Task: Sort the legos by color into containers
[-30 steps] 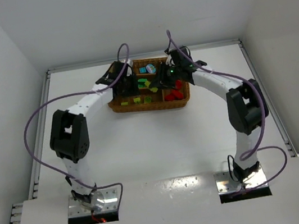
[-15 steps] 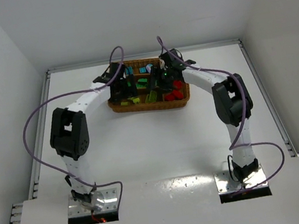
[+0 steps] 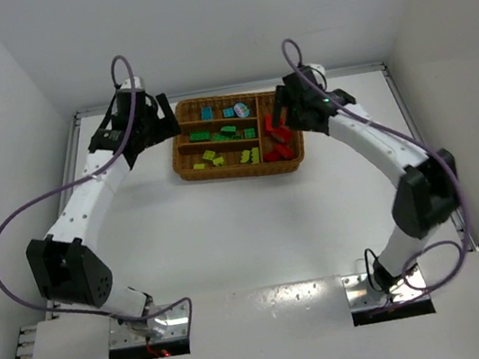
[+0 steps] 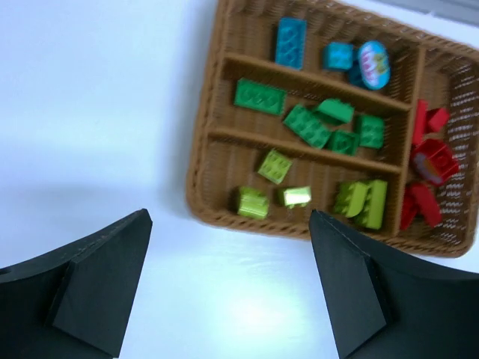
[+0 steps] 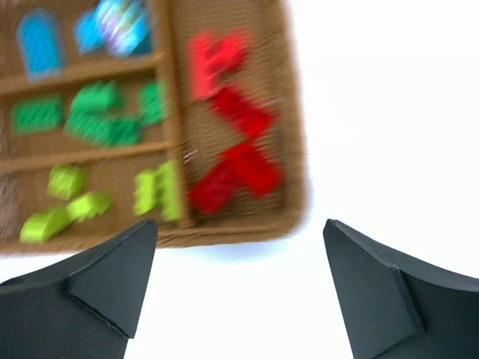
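The brown wicker tray (image 3: 238, 170) holds the legos in its containers. Blue bricks (image 3: 219, 111) lie in the far slot, one of them with a round printed face (image 4: 373, 63). Green bricks (image 3: 218, 133) fill the middle slot and lime-yellow ones (image 3: 216, 157) the near slot. Red bricks (image 3: 277, 142) sit in the crosswise slot on the right. My left gripper (image 3: 156, 124) hovers open and empty off the tray's left end. My right gripper (image 3: 282, 116) hangs open and empty over the tray's right end. The left wrist view looks down on the tray (image 4: 196, 187) past the left gripper (image 4: 228, 224). The blurred right wrist view shows red bricks (image 5: 239, 161) beyond the right gripper (image 5: 239, 224).
The white table (image 3: 248, 233) is boxed in by white walls on three sides. Rails run along its left and right edges. Purple cables loop from both arms above the table.
Both grippers were lower, over the tray, and have drawn back. The left arm swung out to the left, the right rose to the right. Both sets of jaws have spread apart.
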